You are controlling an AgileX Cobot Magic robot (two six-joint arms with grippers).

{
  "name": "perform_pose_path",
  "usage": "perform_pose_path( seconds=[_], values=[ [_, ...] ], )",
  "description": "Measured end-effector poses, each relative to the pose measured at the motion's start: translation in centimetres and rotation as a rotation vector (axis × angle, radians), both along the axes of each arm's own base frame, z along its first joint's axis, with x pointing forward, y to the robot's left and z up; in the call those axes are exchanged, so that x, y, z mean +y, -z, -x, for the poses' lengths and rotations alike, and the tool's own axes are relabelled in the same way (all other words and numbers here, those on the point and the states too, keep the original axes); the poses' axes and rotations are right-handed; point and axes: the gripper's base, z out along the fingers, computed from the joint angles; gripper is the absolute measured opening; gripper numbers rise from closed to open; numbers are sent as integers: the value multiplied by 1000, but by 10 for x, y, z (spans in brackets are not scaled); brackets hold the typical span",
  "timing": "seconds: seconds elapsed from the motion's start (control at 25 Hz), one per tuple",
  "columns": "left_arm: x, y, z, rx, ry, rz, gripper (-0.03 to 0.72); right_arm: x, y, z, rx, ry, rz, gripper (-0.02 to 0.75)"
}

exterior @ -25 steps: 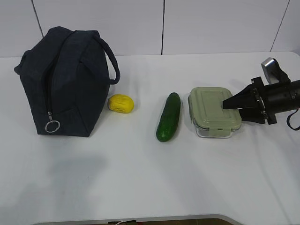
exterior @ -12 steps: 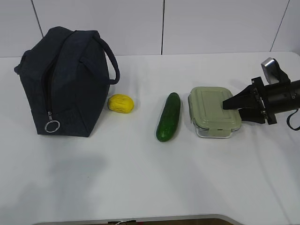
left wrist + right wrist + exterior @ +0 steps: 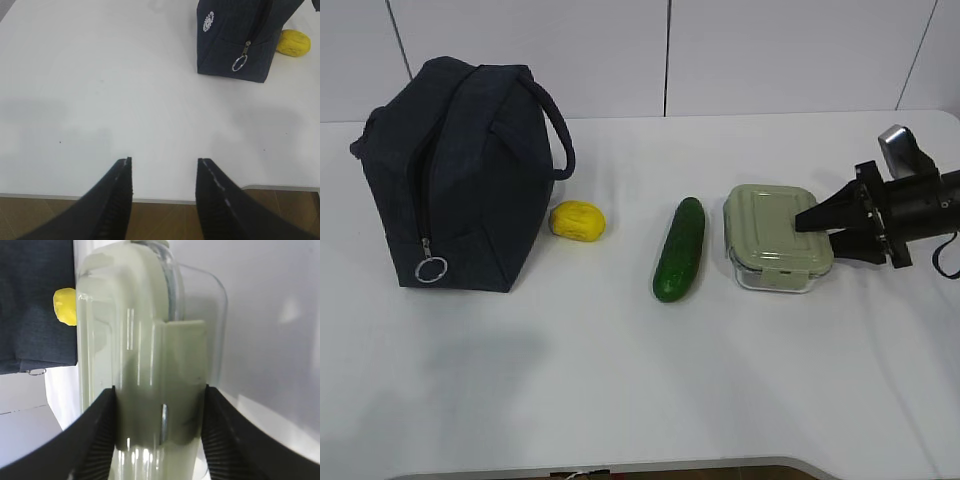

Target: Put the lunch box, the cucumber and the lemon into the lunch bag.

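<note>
The right pincer (image 3: 817,222) has its jaws either side of the box (image 3: 778,238), at its right end, seemingly pressed to the lid and base, though whether the grip is firm the wrist view cannot settle; the box sits on the desk (image 3: 620,380), the cucumber (image 3: 680,248) just left of it, the lemon (image 3: 578,220) close by the bag (image 3: 455,170); the left pincer (image 3: 164,172) hangs partly open and empty over the desk's near edge. The risks: the smooth lid may slip from an end-on hold and the box swing down; the bag's zipper looks largely shut, so the box could be stopped at the mouth.
</note>
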Motion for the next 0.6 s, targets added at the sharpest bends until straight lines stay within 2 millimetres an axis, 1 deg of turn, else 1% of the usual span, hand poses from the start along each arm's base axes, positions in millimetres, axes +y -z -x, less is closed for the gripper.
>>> perform_pose_path(
  seconds=[0.4,0.6],
  values=[
    [0,0,0,0,0,0,305,-2,-15,0,41,60,22,379],
    [0,0,0,0,1,-2,305,0,-31,1,19,63,34,379]
  ],
)
